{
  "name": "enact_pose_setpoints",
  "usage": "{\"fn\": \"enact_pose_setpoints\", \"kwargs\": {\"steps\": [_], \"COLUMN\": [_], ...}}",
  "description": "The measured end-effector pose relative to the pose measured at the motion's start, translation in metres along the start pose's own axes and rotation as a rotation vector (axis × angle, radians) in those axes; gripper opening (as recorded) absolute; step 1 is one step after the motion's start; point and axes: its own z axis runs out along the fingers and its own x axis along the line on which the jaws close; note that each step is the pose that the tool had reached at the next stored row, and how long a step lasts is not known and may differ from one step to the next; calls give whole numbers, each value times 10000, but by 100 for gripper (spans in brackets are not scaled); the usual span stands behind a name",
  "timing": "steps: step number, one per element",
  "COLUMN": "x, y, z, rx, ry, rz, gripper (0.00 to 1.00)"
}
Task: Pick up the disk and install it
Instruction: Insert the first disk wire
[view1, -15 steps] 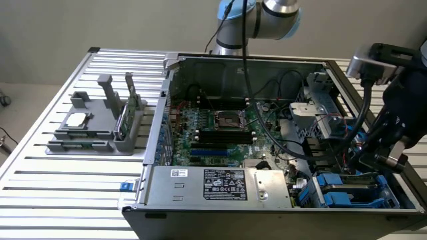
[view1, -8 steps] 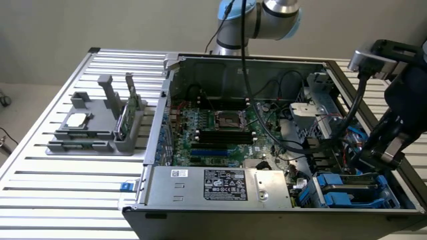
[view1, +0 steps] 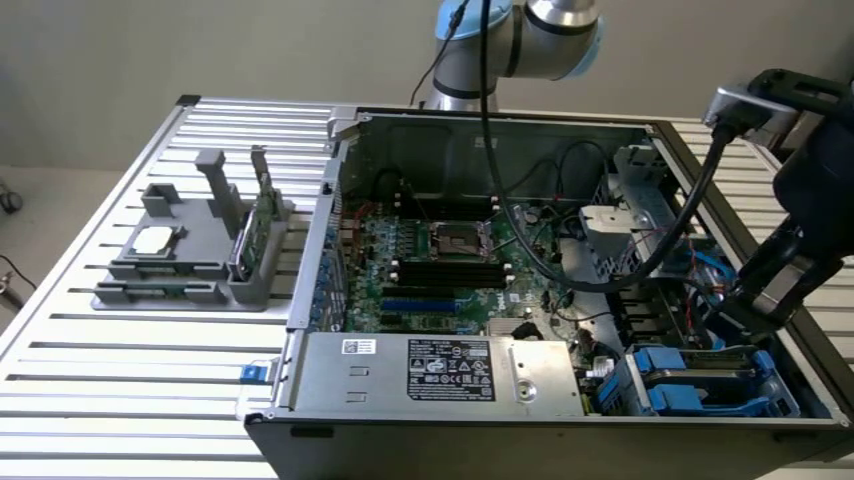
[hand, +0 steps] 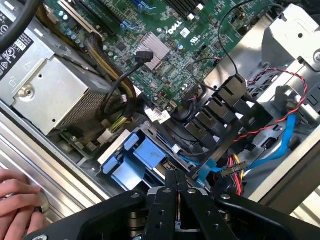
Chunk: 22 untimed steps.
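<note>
End effector (hand: 178, 181) closed above blue drive bay (hand: 149, 151), cables (hand: 282, 142) alongside

Closed hand over the drive corner of an open computer case

The hand (hand: 177, 177) has its two black fingers pressed together with nothing between them. Just ahead, at eleven o'clock, the disk (hand: 142, 155) sits inside the case with its blue carrier showing. Farther out at ten o'clock is the silver power supply (hand: 45, 92). At twelve is the green motherboard (hand: 170, 25) with a ribbed heatsink (hand: 152, 50), at one a row of black connectors (hand: 220, 112), and at two a blue cable (hand: 286, 137) and twisted red-black wires (hand: 295, 85). At nine o'clock a person's fingers (hand: 17, 202) rest on the slatted surface (hand: 65, 175).
</note>
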Motion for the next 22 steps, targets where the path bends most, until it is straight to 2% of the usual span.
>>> {"fn": "enact_pose_setpoints", "kwargs": {"steps": [22], "x": [-1], "y": [1], "z": [-70], "rx": [24], "ry": [-24], "rz": [3326], "gripper": [11]}}
